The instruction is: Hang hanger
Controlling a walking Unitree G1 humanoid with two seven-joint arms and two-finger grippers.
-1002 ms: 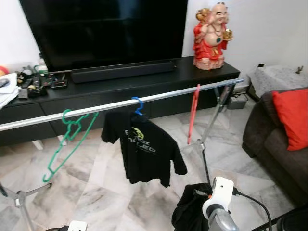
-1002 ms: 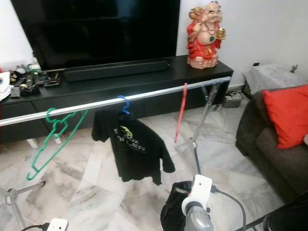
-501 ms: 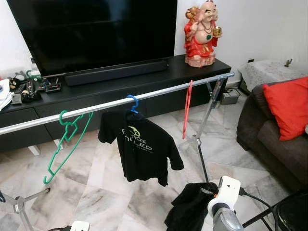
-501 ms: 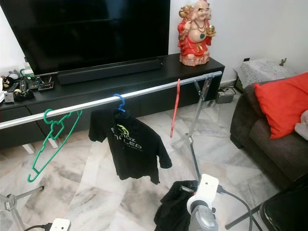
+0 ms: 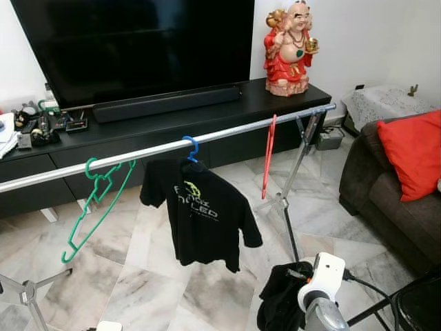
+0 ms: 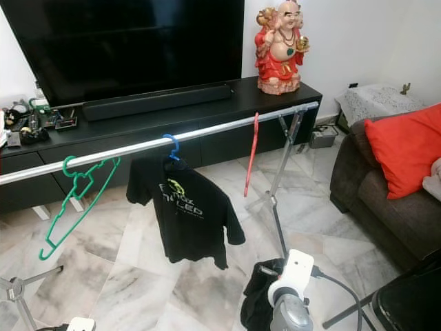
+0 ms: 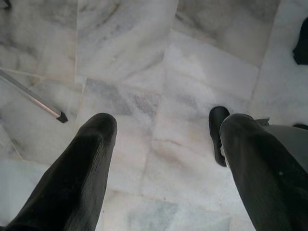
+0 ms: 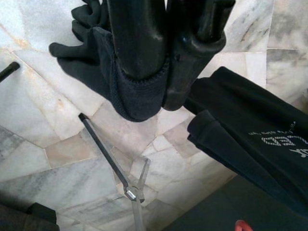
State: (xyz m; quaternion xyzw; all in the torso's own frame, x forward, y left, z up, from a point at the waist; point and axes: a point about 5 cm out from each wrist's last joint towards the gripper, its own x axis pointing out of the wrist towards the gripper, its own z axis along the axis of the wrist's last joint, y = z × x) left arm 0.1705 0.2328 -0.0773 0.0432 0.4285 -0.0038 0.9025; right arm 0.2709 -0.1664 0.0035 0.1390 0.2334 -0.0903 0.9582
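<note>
Left eye view: a metal rail (image 5: 158, 150) runs across the room in front of a black TV bench (image 5: 172, 124).
Rail, left end: an empty green hanger (image 5: 93, 207) hangs tilted on the rail.
Left gripper (image 7: 163, 159): hangs low over the marble floor (image 7: 144, 72), fingers spread wide, nothing between them.
Rail, middle: a blue hanger (image 5: 191, 149) carries a black T-shirt (image 5: 200, 214).
Rail, right end: a red hanger (image 5: 268, 162) hangs edge-on, near the stand's leg.
Right gripper (image 8: 166, 94): low, below the rail's right half, fingers clamped on a bundle of black cloth (image 5: 279, 303); whether a hanger sits inside the bundle cannot be told.
Step in hand, as a judgement: moving the bundle level, still low below the rail.
Doing it well: probably lift it clear above the rail, aim for the bare stretch between the blue and red hangers, keep the cloth off the stand's legs, and let go only once the hook sits over the rail.
Far right: a brown sofa (image 5: 386, 200) with a red cushion (image 5: 413, 165).
</note>
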